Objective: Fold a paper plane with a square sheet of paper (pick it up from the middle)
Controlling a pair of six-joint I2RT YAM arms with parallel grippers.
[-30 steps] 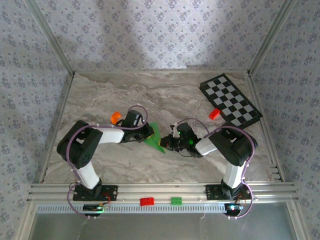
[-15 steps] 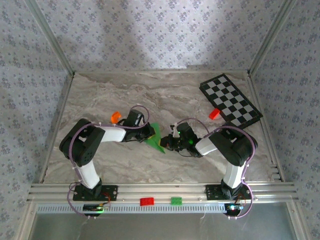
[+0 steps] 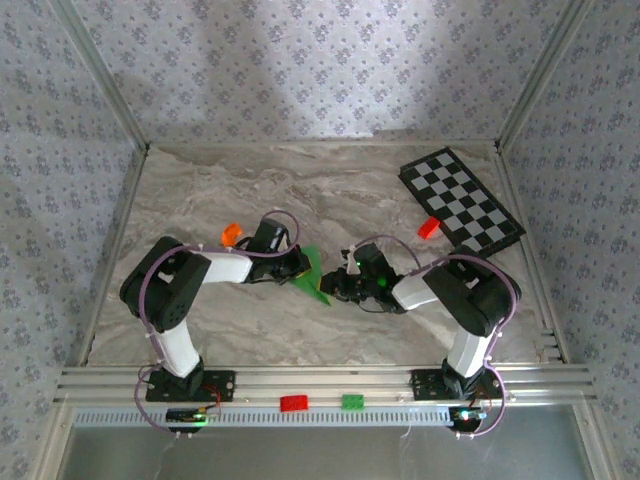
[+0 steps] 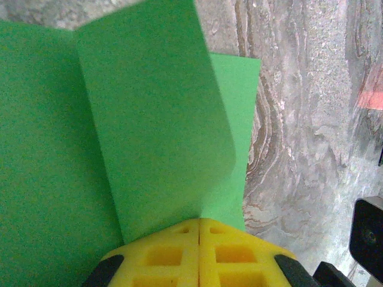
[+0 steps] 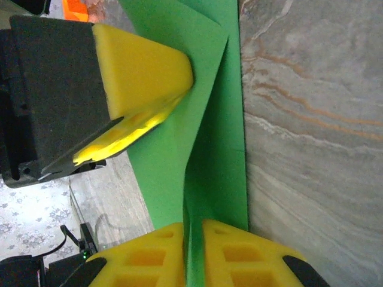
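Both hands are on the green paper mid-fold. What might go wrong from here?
1. The left hand presses down on the paper while its upper flap curls loose, so the crease may set crooked.
2. Between the fingers of the right hand the paper sits with a slight gap; it might slip.
3. The hands are close together; pulling apart may tear it.

On the marble table (image 3: 200,190) a checkered board (image 3: 462,201) is lying far right, a red brick (image 3: 428,227) sitting at its near edge; an orange brick (image 3: 231,235) is resting further left.
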